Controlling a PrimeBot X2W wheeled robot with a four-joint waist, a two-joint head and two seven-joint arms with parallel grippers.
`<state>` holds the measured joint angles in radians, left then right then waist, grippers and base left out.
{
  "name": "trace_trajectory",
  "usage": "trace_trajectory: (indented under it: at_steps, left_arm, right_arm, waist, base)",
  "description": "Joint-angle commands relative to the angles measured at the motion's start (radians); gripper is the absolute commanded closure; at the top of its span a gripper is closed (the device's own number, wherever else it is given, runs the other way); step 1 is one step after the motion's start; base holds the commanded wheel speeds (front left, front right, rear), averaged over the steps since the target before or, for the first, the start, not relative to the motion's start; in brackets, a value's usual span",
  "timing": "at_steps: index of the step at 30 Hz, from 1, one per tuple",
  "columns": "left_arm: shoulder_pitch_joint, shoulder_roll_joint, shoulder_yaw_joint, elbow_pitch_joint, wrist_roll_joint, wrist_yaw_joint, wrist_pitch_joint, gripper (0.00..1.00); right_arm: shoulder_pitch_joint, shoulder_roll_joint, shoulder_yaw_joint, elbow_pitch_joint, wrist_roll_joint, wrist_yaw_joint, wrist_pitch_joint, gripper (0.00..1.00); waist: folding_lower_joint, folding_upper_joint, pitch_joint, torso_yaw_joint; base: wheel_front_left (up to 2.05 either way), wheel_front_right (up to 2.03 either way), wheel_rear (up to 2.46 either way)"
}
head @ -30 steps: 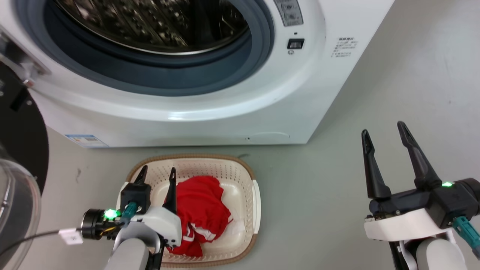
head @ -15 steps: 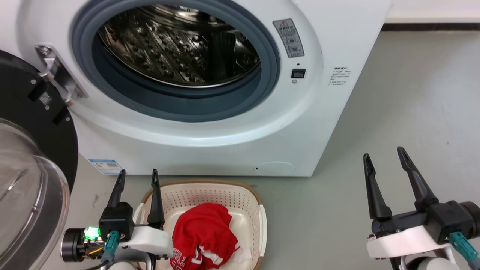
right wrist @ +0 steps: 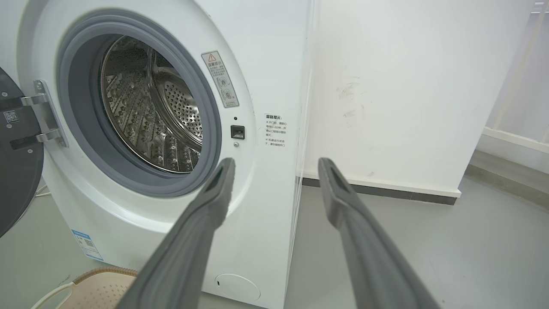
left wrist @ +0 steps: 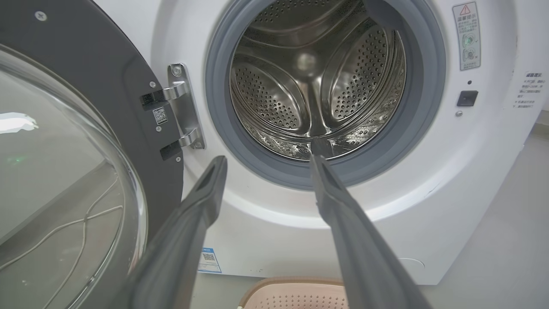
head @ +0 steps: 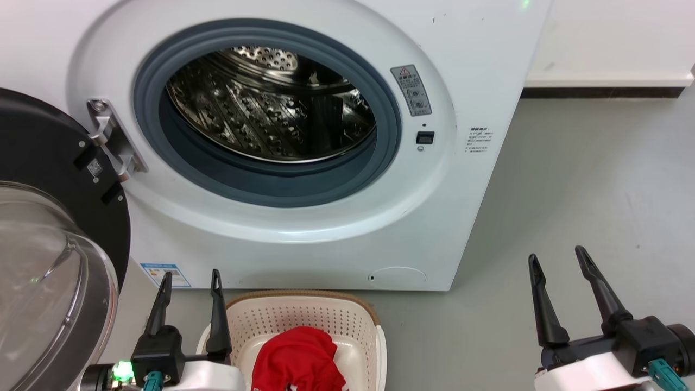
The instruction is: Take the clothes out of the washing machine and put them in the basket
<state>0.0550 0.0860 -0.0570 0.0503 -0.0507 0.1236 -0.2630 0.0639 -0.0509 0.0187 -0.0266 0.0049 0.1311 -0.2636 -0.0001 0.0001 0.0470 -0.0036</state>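
basket (head: 326, 317): front cut off by bottom edge
clothes (head: 297, 361): lower part cut off
sticker (head: 411, 90): print too small to read

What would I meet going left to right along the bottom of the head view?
glass door → left gripper, open → basket holding the red clothes → right gripper, open.

Red warning-triangle sticker (head: 411, 90) on washing machine (head: 326, 239) front; QR label (left wrist: 160, 115) on door (left wrist: 85, 64); small print (head: 480, 140) unreadable

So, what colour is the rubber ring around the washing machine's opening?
Bluish grey; the gasket shows best in the left wrist view.
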Motion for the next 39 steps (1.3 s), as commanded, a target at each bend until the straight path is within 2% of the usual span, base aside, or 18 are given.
trace_trajectory:
  at_steps: [1,23,33,34,39]
  left_arm:
    - [0.014,-0.003,0.007,-0.005,0.003,-0.004,-0.002,0.0]
    - [0.038,-0.027,0.05,0.009,0.01,-0.06,-0.002,0.0]
    - [0.03,-0.032,0.061,0.015,0.013,-0.072,-0.002,0.0]
    - [0.027,-0.031,0.06,0.016,0.01,-0.071,0.0,1.0]
    - [0.034,-0.034,0.063,0.063,-0.006,-0.073,0.011,1.0]
  right_arm:
    - [0.015,0.001,-0.001,0.003,0.001,-0.001,-0.002,0.0]
    - [0.039,0.001,-0.01,0.024,0.012,-0.001,-0.002,0.0]
    - [0.034,0.001,-0.008,0.027,0.016,-0.001,-0.002,0.0]
    - [0.029,0.0,-0.008,0.027,0.013,0.0,0.0,1.0]
    - [0.04,0.0,-0.006,0.064,0.029,0.0,0.002,1.0]
  waist:
    - [0.0001,-0.0001,-0.013,-0.001]
    - [0.0001,-0.0001,-0.037,0.0]
    - [0.0001,-0.0001,-0.036,0.001]
    - [0.0001,-0.0001,-0.036,0.001]
    - [0.0002,-0.0001,-0.036,0.001]
  base:
    - [0.0,0.0,0.0]
    - [0.0,0.0,0.0]
    - [0.0,0.0,0.0]
    - [0.0,0.0,0.0]
    - [0.0,0.0,0.0]
